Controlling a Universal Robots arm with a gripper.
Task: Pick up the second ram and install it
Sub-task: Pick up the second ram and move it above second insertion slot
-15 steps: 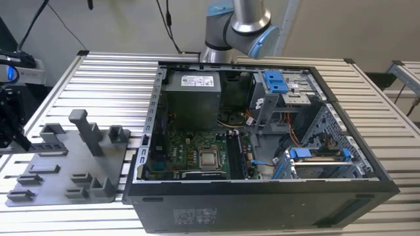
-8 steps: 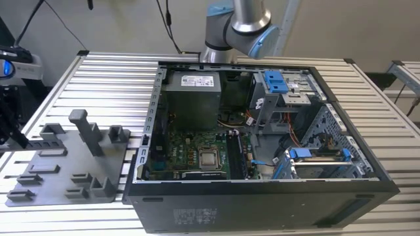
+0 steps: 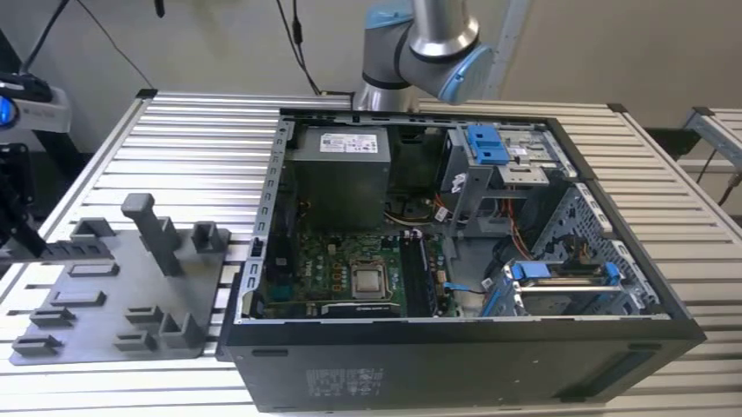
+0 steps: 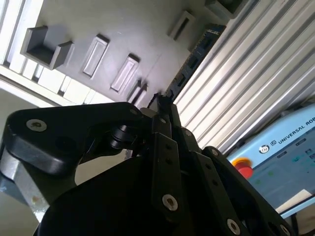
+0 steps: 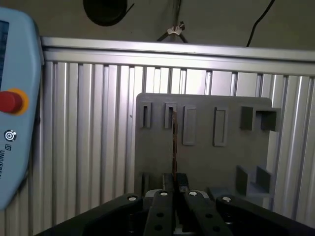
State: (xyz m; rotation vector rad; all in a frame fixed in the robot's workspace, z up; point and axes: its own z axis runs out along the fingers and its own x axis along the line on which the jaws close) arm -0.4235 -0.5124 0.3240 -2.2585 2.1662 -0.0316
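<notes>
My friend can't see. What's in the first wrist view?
The gripper holds the second ram, a thin stick seen edge-on, over a grey tray with slots. The tray lies on a ribbed metal table, with a control pendant nearby.

Exterior view: tray (image 3: 116,287) lay on the table (image 3: 197,139) at nine o'clock of the computer case (image 3: 464,369); gripper (image 5: 174,178) held the second ram (image 5: 173,142) above it.
</notes>
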